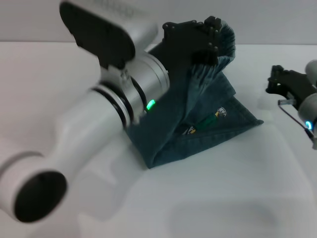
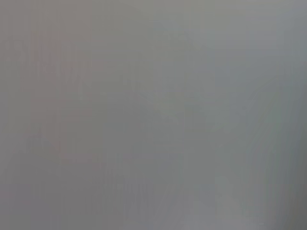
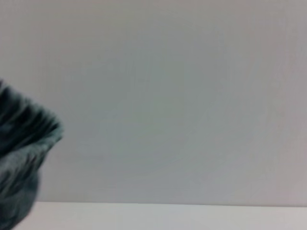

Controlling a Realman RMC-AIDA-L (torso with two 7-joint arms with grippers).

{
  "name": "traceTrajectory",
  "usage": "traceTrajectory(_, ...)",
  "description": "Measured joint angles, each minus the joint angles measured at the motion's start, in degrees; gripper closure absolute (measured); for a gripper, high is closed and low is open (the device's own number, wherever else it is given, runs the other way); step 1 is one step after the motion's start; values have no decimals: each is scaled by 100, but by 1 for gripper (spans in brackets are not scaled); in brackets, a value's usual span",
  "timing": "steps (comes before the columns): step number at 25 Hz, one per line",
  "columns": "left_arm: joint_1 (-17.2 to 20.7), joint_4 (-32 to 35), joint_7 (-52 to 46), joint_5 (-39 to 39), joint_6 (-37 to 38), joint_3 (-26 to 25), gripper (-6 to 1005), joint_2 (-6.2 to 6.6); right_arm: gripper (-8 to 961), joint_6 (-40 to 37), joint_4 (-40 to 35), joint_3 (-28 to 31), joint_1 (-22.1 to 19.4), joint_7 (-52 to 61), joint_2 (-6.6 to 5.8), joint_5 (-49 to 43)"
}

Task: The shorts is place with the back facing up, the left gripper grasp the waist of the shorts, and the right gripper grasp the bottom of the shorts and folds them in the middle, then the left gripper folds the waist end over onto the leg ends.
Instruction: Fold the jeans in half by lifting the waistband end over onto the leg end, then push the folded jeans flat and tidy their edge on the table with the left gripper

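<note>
Denim shorts [image 1: 198, 124] waist [image 1: 225, 42] in left gripper [image 1: 210, 34] jaws.

Ruffled waistband [image 3: 33, 125] of blue denim shorts [image 3: 17, 177] seen at one edge of frame, gathered pleats fanned outward, fabric bunched beneath. Shorts cut off by frame edge; only small part shown. Pale strip of white tabletop [image 3: 168, 216] seen along one side. Plain grey-white wall [image 3: 182, 86] filling rest of view. No pincer shown in this view.
</note>
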Motion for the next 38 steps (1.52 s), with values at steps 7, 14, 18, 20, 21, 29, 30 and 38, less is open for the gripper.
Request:
traceTrajectory(7, -704, 1946, -911, -67, 2988, 1076, 871, -40, 954, 40, -144, 227, -233, -5, 3, -240)
traceTrajectory(14, -893, 2334, -1421, -52, 3108, 1123, 630, -34, 954, 149, -165, 262, -291, -5, 14, -266)
traceTrajectory(18, -777, 2411, -1358, 133, 3187, 1198, 548, -14, 954, 150, -198, 257, -320, -6, 21, -346)
traceTrajectory(20, -658, 2569, -1358, 273, 3400, 1227, 508, -8, 954, 138, -240, 238, -349, -6, 26, -429)
traceTrajectory(21, -658, 2569, -1358, 273, 3400, 1227, 487, -8, 954, 98, -278, 218, -371, -6, 32, -503)
traceTrajectory(29, -210, 3310, -1371, 305, 4263, 1269, 243, -34, 954, -910, -637, -578, -383, 28, 54, -1056)
traceTrajectory(30, -173, 3395, -1372, 294, 4287, 1254, 202, -33, 954, -1170, -662, -735, -350, 37, 54, -1089)
traceTrajectory(38, -77, 3806, -1343, 274, 4646, 1234, 166, -38, 954, -4088, 228, -2356, 56, 224, 57, -1400)
